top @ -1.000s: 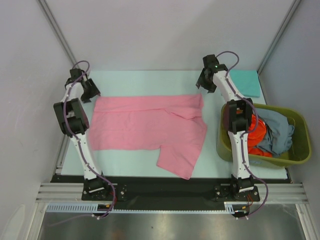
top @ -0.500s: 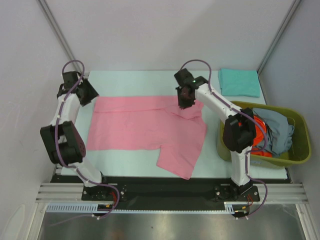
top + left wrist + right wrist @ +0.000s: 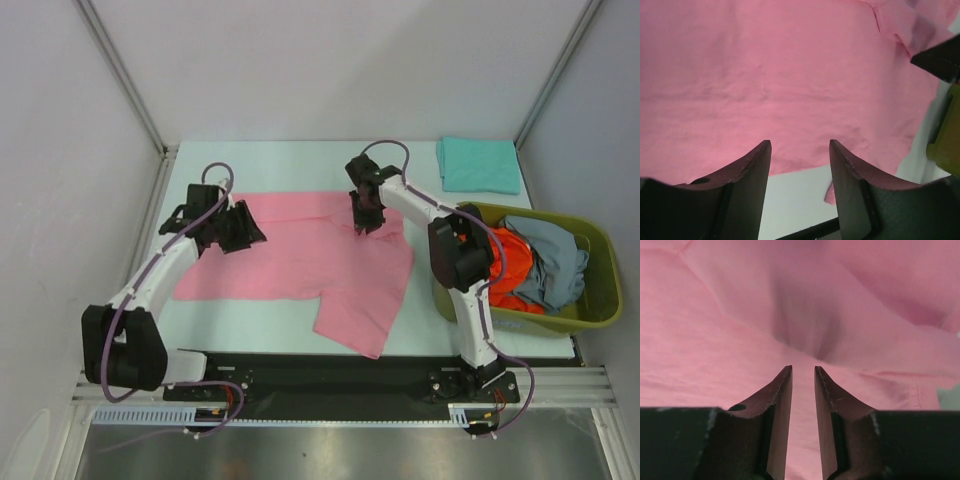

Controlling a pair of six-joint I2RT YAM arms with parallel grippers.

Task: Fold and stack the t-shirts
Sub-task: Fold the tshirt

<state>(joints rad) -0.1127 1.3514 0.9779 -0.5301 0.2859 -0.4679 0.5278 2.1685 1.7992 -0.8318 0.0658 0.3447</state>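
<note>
A pink t-shirt (image 3: 300, 255) lies spread flat across the table, one sleeve (image 3: 355, 325) hanging toward the near edge. My left gripper (image 3: 245, 228) hovers over its left part. In the left wrist view this gripper (image 3: 800, 145) is open with nothing between its fingers, the pink t-shirt (image 3: 790, 75) beyond them. My right gripper (image 3: 365, 215) is low over the shirt's far right part. Its jaws (image 3: 803, 369) stand a narrow gap apart, with pink cloth (image 3: 740, 330) under them and a raised fold just ahead. A folded teal t-shirt (image 3: 478, 165) lies at the far right.
An olive-green basket (image 3: 603, 300) stands at the right edge of the table and holds an orange-red shirt (image 3: 508, 262) and a grey-blue shirt (image 3: 552, 258). Metal frame posts (image 3: 125, 85) rise at the far corners. The black base rail (image 3: 330, 375) runs along the near edge.
The left arm swung from the far left corner inward over the shirt's left part. The right arm came from the far right onto the shirt's far right part, and its jaws narrowed.
</note>
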